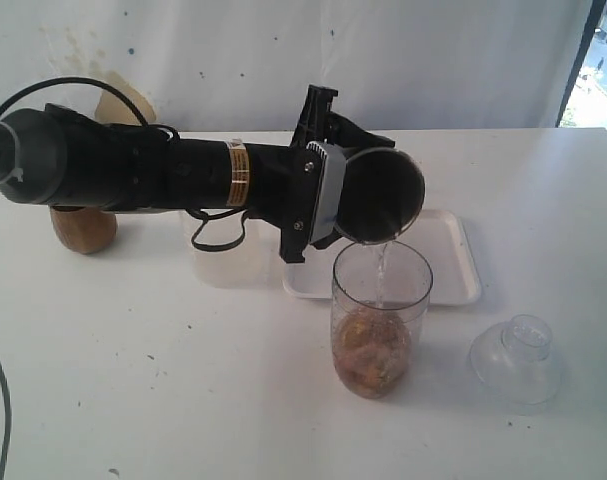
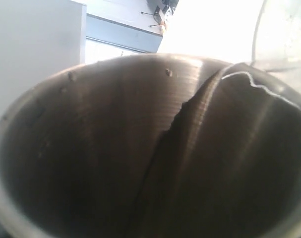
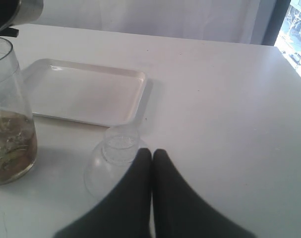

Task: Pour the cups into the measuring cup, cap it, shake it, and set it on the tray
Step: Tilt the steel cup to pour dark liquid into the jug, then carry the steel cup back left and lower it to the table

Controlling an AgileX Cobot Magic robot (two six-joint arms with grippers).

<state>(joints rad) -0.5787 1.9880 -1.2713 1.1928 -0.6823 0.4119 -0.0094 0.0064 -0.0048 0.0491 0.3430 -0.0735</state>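
L gripper [image 1: 326, 178] clamped on tapered brushed-steel tumbler [image 1: 383, 195], tipped over tall clear plastic measuring cup [image 1: 381, 300], thin stream visible | measuring cup upright on white table [image 1: 183, 380], just beside shallow white tray [image 1: 458, 272] | R gripper [image 3: 151, 157] fingers together, well away from clear dome cap [image 3: 110, 156]

No legible text anywhere.

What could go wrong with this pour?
The steel tumbler pours from just above the measuring cup's rim, so a small drift of the left claw could spill onto the tray. Nothing steadies the measuring cup; a bump from the tumbler might tip it. The shut right claw sits well away from the lid.
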